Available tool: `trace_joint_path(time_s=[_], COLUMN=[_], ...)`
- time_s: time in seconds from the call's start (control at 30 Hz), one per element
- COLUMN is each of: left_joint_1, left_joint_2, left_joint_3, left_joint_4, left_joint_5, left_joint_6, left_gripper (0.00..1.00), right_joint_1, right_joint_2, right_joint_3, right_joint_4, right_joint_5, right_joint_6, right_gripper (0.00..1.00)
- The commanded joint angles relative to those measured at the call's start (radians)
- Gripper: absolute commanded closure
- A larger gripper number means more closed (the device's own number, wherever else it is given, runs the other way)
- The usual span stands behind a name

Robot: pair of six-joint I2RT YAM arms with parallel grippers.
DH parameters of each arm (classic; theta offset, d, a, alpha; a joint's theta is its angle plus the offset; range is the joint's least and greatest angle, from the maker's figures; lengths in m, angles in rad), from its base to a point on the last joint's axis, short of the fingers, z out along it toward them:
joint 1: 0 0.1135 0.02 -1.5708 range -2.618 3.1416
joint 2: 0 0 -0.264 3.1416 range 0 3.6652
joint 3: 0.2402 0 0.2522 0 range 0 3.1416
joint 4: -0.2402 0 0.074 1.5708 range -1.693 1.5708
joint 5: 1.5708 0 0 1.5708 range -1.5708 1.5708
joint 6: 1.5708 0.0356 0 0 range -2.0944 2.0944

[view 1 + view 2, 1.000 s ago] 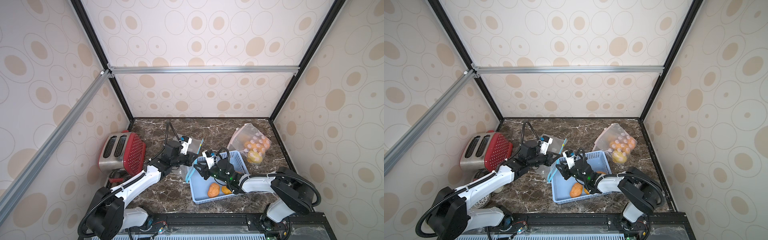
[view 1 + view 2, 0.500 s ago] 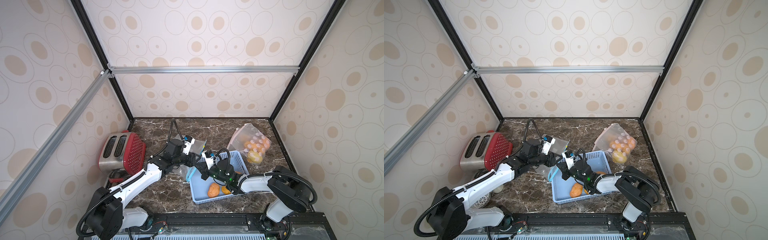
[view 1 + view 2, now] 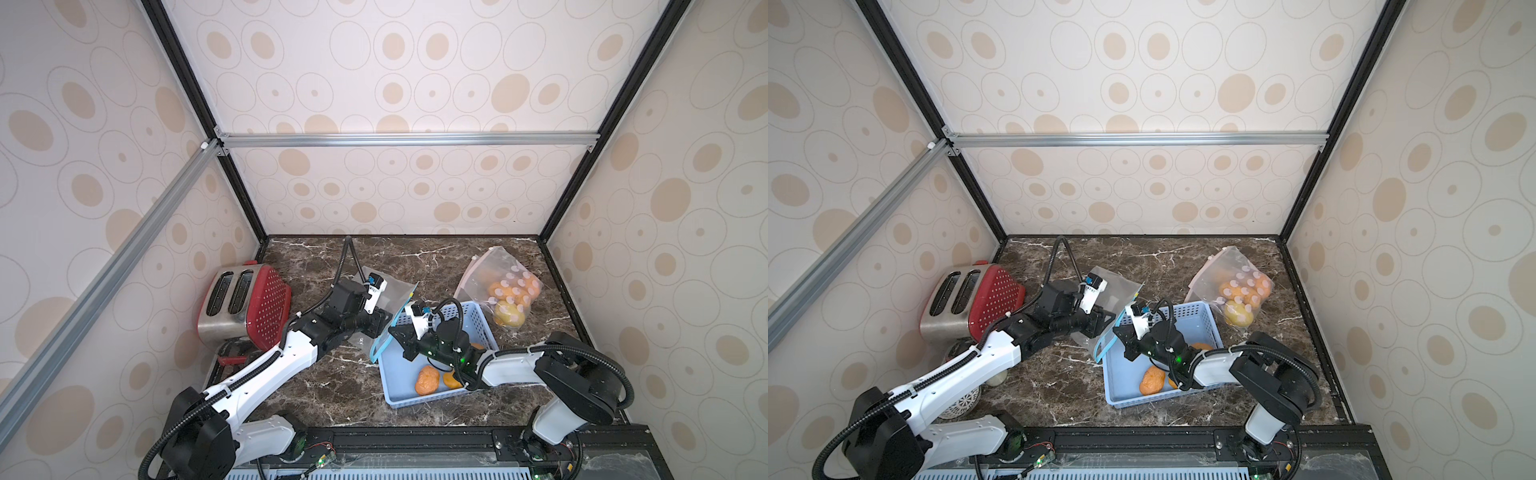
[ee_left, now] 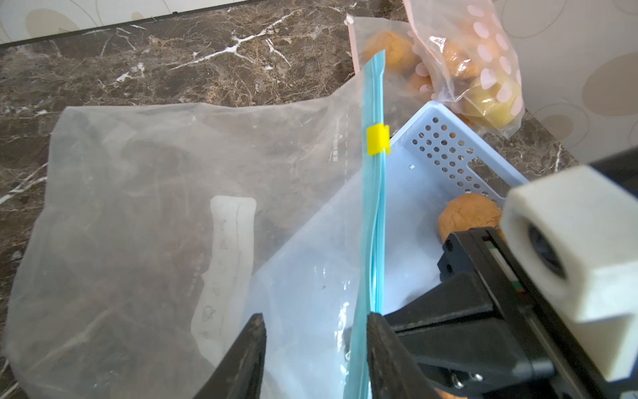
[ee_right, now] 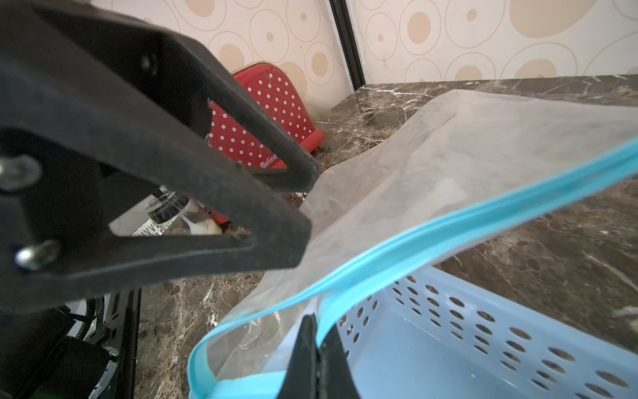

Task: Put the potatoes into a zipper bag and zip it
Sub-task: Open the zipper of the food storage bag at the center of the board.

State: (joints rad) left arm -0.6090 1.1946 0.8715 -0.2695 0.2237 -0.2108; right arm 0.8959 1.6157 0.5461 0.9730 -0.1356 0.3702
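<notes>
The right fingers (image 5: 303, 352) pinch the blue zip edge of the clear zipper bag (image 4: 155, 207); the left fingers (image 4: 248, 352) stand spread astride it. Both arms reach low over the counter (image 3: 332, 382), meeting at the blue basket (image 3: 482, 316) holding loose potatoes (image 3: 427, 380).

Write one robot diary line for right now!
right fingers: shut on zipper bag at blue strip | left fingers: open beside strip | potatoes: in basket, bag empty

The right gripper (image 5: 317, 333) closed on the blue rim of the zipper bag (image 4: 155, 190). The left gripper (image 4: 316, 323) released it, jaws parting
</notes>
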Motion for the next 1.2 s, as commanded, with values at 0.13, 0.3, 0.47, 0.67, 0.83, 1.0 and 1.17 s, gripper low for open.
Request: trace_joint_path(time_s=[0.13, 0.3, 0.47, 0.67, 0.83, 1.0, 1.17], left_joint_1=[-0.007, -0.007, -0.009, -0.018, -0.029, -0.067, -0.095], left_joint_2=[-0.068, -0.094, -0.102, -0.095, -0.079, -0.062, -0.035], left_joint_3=[0.031, 0.034, 0.032, 0.033, 0.036, 0.037, 0.039], left_joint_4=[-0.010, -0.025, -0.039, -0.039, -0.049, -0.066, -0.097], left_joint_5=[0.006, -0.019, -0.039, -0.016, -0.004, -0.021, -0.104], left_joint_6=[0.074, 0.099, 0.120, 0.120, 0.130, 0.153, 0.169], left_gripper=[0.52, 0.51, 0.50, 0.50, 0.50, 0.49, 0.49], right_joint_1=[0.000, -0.001, -0.001, -0.002, -0.006, -0.009, -0.013], right_joint_2=[-0.037, -0.031, -0.033, -0.034, -0.037, -0.043, -0.049], right_joint_3=[-0.015, -0.017, -0.017, -0.018, -0.019, -0.025, -0.028], right_joint_4=[0.032, 0.032, 0.031, 0.030, 0.032, 0.036, 0.035], right_joint_5=[0.026, 0.038, 0.042, 0.055, 0.055, 0.059, 0.057], right_joint_6=[0.014, 0.018, 0.021, 0.031, 0.046, 0.056, 0.056], right_gripper=[1.00, 1.00, 1.00, 1.00, 1.00, 1.00, 1.00])
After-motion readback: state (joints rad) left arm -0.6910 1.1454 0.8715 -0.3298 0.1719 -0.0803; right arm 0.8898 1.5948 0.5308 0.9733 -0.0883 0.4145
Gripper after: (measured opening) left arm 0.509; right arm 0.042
